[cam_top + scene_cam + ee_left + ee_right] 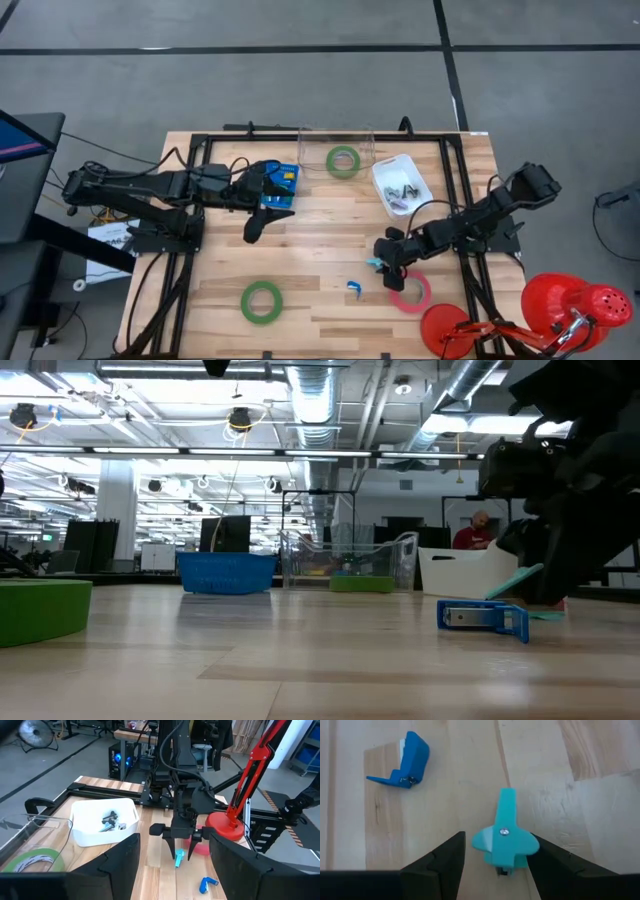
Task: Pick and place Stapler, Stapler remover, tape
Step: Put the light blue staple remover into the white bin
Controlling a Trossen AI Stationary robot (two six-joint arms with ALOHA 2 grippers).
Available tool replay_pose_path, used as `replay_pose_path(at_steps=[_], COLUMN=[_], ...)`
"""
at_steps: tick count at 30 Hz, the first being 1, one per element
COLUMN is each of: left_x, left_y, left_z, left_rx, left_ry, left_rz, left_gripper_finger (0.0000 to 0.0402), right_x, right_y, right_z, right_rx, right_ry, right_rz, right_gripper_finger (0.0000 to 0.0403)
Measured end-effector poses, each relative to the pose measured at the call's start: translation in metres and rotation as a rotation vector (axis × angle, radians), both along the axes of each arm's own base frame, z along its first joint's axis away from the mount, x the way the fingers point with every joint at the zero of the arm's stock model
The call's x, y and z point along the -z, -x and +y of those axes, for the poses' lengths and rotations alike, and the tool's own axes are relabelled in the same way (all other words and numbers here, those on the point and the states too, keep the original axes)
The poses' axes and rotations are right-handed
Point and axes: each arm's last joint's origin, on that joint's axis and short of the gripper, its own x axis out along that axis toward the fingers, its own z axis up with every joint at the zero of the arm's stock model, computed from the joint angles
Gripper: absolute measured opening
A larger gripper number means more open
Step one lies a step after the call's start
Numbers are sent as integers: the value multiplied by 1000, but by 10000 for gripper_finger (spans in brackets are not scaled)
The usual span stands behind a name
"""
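A teal stapler remover (pixel 505 837) rests on the wooden table, one end tilted up, right of centre. My right gripper (pixel 497 839) slants down over it, open, one finger on each side of its winged end. The same gripper (pixel 385 265) shows in the high view. A blue stapler (pixel 353 289) lies just beside it toward the near edge. A pinkish-red tape roll (pixel 410 292) lies flat under the right arm. One green tape roll (pixel 261 301) lies near the front left. Another (pixel 343 160) sits in the clear box. My left gripper (pixel 258 222) hangs open, well above the table at its left. My right gripper has one finger (pixel 555 865) close against the remover's wing (pixel 532 845), and I cannot tell whether they touch. The other finger (pixel 440 865) stands apart from it. The remover rests on the table with one end raised.
At the far edge stand a blue basket (pixel 280 185), a clear box (pixel 310 150) and a white bin (pixel 412 175) holding small dark items. A red lamp (pixel 570 305) stands at the near right corner. Bare wood stretches across the table's middle.
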Motion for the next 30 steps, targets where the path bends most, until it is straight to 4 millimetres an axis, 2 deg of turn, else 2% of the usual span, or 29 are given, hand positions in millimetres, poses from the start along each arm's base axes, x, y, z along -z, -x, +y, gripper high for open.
replay_pose_path(at_steps=[20, 30], left_x=[0, 0], left_y=[0, 0], left_z=[0, 0], left_rx=[0, 0], left_ry=[3, 1], left_rz=[0, 0], left_gripper_finger=[227, 227], right_x=[-24, -31], right_y=[10, 12], right_z=[-8, -25], right_rx=[17, 219], right_ry=[-14, -94], right_rz=[-34, -3], right_gripper_finger=[195, 195])
